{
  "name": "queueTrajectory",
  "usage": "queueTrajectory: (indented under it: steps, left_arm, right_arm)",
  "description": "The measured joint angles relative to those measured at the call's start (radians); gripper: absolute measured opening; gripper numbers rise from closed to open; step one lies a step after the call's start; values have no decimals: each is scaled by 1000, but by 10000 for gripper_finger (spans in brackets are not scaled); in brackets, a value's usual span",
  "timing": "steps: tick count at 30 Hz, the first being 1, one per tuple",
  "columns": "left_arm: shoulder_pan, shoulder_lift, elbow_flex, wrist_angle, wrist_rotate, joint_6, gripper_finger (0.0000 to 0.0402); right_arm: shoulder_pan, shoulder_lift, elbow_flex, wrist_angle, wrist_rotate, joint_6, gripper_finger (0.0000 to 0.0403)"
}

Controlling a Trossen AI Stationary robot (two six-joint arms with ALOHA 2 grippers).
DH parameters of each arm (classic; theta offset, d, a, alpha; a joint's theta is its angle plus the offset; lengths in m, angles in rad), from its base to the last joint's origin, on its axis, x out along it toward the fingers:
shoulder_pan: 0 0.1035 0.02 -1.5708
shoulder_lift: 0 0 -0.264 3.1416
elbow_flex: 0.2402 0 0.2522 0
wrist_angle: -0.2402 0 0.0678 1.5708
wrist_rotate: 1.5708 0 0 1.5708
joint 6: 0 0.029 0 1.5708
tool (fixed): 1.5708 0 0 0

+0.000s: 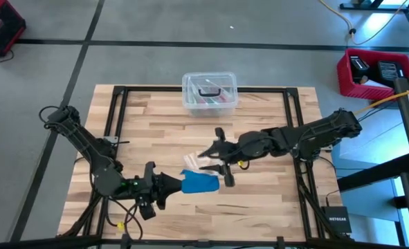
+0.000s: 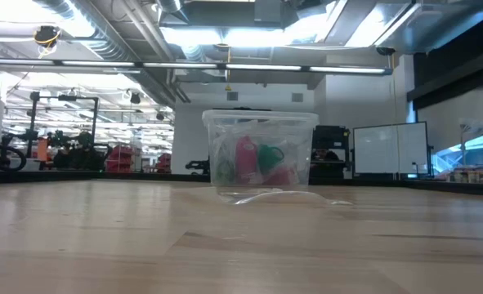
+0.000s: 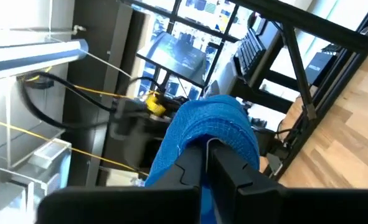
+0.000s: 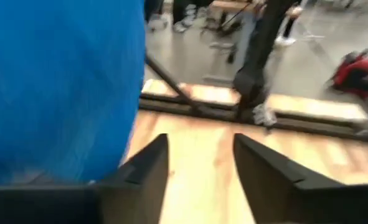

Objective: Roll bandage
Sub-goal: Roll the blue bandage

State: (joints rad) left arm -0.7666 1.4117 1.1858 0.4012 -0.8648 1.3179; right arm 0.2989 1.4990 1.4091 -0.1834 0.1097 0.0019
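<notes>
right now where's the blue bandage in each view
high view: bandage just front of the table's centre, in the shut left gripper.
low view: not in it.
left wrist view: draped over the gripper's fingers, centre.
right wrist view: fills the left side.
Shared landmark: the wooden table.

**Both arms met high over the table's front centre**

The left gripper held out the bandage, clamped shut and pointing right. The right gripper reached leftward from its bent arm, fingers parted with nothing between them.
</notes>
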Motion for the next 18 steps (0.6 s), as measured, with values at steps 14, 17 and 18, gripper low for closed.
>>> queueTrajectory:
  steps: [14, 17, 18]
  left_arm:
    - [-9, -1, 0, -11, -62, -264, 1]
    - [-13, -16, 0, 16, -111, -306, 1]
    - [-12, -27, 0, 21, -113, -320, 1]
  right_arm:
    - [5, -39, 238, -483, 271, -59, 269]
    - [35, -54, 262, -623, 324, 45, 264]
    - [50, -58, 258, -639, 350, 72, 262]
